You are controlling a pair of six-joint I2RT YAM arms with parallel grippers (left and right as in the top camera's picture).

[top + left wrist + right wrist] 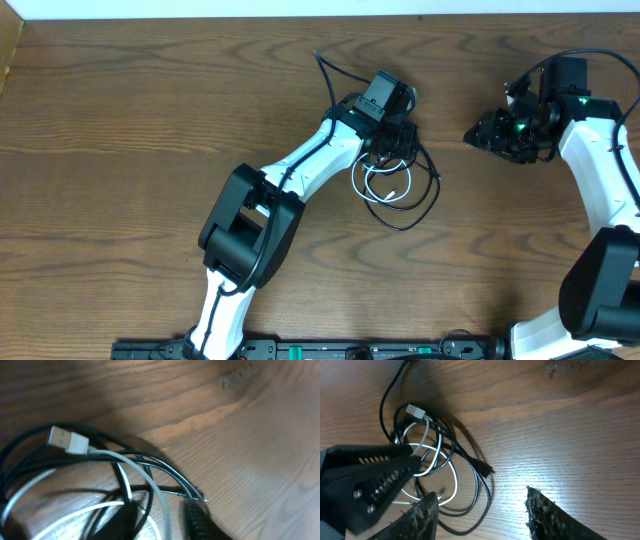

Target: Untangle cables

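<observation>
Jaws first: the right gripper (481,495) had its fingers partly open with nothing between them. The left gripper (410,462) had its tip down in the tangle, but whether it was closed on a strand could not be told.

Everything lay on the bare wooden table (120,120). The whole knot sat directly under the left jaws, and ahead of the right jaws, off toward their left finger.

The black cable (470,452) made the wider loops, its outermost one reaching nearest the right jaws. The white cable (145,476) coiled tighter inside them, crossing over and under the black strands close against the left jaws.

Both cords looked light, limp and smooth, so a pull on one would likely drag the whole heap. The ends seemed the firmest holds. The white USB plug (67,440) lay on top, just ahead of the left jaws. The small black plug (487,471) pointed toward the right jaws.
</observation>
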